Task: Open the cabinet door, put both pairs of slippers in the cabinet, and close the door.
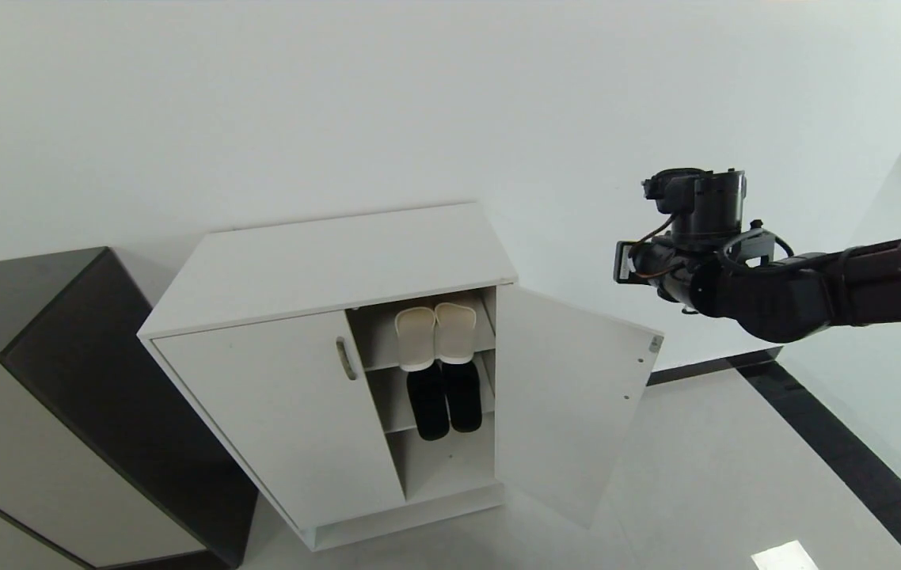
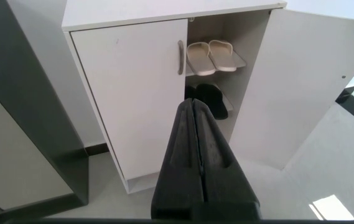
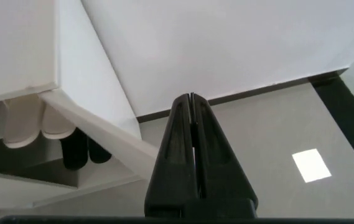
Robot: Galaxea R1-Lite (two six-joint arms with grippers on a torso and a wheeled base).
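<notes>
The white cabinet [image 1: 324, 261] stands against the wall with its right door [image 1: 569, 396] swung open and its left door [image 1: 284, 412] closed. A white pair of slippers [image 1: 435, 336] lies on the upper shelf, and a black pair [image 1: 444, 400] on the shelf below. My left gripper [image 2: 192, 102] is shut and empty, in front of the cabinet and facing the white slippers [image 2: 216, 57] and black slippers [image 2: 213, 99]. My right arm [image 1: 815, 285] is raised to the right of the cabinet. Its gripper [image 3: 191, 98] is shut and empty, above and clear of the open door's top edge [image 3: 102, 130].
A dark cabinet [image 1: 62, 380] stands close on the white cabinet's left. A black floor strip [image 1: 815, 427] runs along the right. Open floor [image 1: 696, 491] lies in front of and beside the open door. The closed door carries a curved handle [image 1: 346, 358].
</notes>
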